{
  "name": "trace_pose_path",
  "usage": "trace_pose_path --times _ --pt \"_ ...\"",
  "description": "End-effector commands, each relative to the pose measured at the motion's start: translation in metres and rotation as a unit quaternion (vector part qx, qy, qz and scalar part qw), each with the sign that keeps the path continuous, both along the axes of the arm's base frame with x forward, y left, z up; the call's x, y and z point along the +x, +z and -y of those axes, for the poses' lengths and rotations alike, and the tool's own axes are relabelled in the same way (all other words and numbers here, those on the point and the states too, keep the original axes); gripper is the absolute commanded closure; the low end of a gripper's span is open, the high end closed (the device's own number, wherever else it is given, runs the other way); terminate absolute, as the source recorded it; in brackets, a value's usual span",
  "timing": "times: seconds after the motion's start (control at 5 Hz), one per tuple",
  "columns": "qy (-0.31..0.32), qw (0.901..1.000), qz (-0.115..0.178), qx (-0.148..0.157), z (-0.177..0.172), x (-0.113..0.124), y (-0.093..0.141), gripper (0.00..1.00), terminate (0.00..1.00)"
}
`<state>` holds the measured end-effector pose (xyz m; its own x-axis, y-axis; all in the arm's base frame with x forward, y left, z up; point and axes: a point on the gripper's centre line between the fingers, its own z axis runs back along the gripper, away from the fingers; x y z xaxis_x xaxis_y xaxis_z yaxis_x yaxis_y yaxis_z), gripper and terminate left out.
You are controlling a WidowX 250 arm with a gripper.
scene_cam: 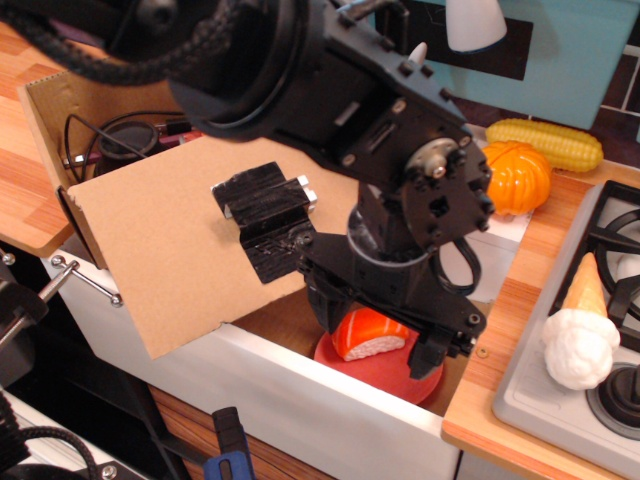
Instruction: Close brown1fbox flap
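Observation:
The brown1fbox [45, 105] stands open at the left in the white sink, with cables and dark items inside. Its flap [170, 255] is a wide plain brown panel with a black ribbed patch [265, 215]. It slants down over the box mouth towards the front. My gripper [378, 335] hangs at the flap's right edge, low over a salmon sushi [368, 333] on a red plate [385, 378]. The jaws stand apart with nothing between them. One finger [325, 300] is next to the flap's corner, the other [440, 350] is to the right of the sushi.
The white sink wall [300, 400] runs along the front. An orange pumpkin [515, 175] and a corn cob [545, 143] lie behind, on the right. An ice cream cone [578, 325] lies on the stove [540, 400]. A metal rack bar [85, 280] sticks out at left.

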<state>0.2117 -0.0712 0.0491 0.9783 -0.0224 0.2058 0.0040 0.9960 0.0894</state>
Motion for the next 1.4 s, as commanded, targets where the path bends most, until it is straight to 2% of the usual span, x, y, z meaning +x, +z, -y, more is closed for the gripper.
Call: trace_pose_path --times 0.0,0.4,1.2 --pt "0.0 1.0 0.0 0.0 0.0 0.0 0.0 0.0 0.0" --pt "0.018 0.9995 0.025 0.007 0.002 0.015 -0.021 0.0 0.0" --pt "-0.014 0.9971 0.074 0.011 -0.01 0.035 -0.057 0.0 0.0"
